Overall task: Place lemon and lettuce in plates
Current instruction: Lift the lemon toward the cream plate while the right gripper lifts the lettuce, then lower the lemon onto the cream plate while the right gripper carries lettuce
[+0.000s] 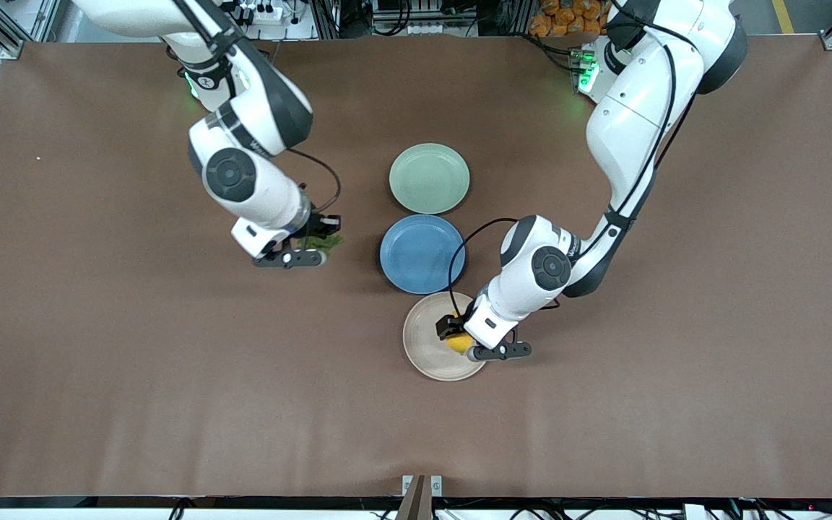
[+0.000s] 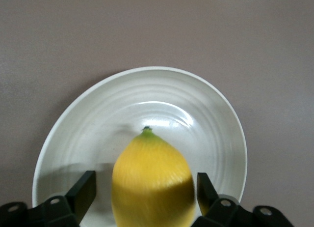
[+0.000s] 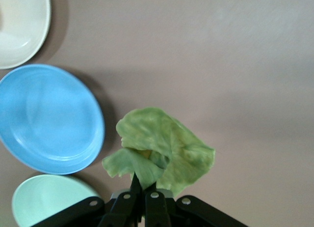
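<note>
The yellow lemon is over the beige-cream plate, between the spread fingers of my left gripper. In the left wrist view the lemon has a gap to each finger, with the plate under it. I cannot tell whether it rests on the plate. My right gripper is shut on the green lettuce and holds it above the bare table beside the blue plate, toward the right arm's end. The leaf hangs from the closed fingertips. The mint green plate holds nothing.
The blue plate lies between the mint plate and the beige plate, in one row at the table's middle. The right wrist view shows the blue plate, the mint plate and the beige plate's edge.
</note>
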`<state>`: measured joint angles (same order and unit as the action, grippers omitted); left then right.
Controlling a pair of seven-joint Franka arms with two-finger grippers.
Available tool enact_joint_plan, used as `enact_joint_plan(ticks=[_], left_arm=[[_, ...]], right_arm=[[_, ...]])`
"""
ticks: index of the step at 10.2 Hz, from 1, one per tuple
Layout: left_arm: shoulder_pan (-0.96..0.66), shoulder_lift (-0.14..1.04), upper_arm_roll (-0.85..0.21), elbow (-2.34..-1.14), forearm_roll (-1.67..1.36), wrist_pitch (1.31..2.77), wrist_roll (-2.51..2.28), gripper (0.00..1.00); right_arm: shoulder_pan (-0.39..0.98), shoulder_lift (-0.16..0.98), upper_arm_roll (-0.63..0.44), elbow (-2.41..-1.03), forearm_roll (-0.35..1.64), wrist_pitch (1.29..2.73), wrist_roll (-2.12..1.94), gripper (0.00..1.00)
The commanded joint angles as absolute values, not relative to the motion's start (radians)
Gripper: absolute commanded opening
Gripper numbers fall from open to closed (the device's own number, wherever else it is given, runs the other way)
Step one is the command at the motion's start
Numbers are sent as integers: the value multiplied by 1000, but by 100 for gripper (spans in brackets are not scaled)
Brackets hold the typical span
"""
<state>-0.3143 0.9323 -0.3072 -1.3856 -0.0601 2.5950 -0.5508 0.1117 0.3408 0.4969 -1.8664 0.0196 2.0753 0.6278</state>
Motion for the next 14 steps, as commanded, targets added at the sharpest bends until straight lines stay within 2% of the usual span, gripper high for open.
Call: enact_joint_plan(ticks=[1, 5, 8, 11, 12, 13, 14], left_arm=[[-316, 943, -305, -1367, -25, 2605, -551, 99], [-304, 895, -307, -1368, -31, 2591, -566, 100], [-272, 806, -302, -1374, -31, 2406, -560, 100], [-223, 712, -296, -1414, -21, 2278, -508, 100], [-200, 677, -295, -1455, -23, 2270, -465, 100], [-178, 640, -278, -1507, -23, 2270, -421, 100], [-158, 611, -262, -1555, -23, 2270, -363, 100]], right_arm=[[187, 345, 497, -1848, 28, 2077, 770, 0], [310, 376, 495, -1847, 25, 2141, 960, 0], [428, 423, 489, -1845, -1, 2238, 1136, 0], [491, 433, 489, -1855, -14, 2235, 1257, 0], [498, 443, 489, -1853, -14, 2235, 1294, 14], [512, 449, 488, -1853, -17, 2237, 1324, 38], [524, 454, 488, -1853, -32, 2237, 1354, 53]])
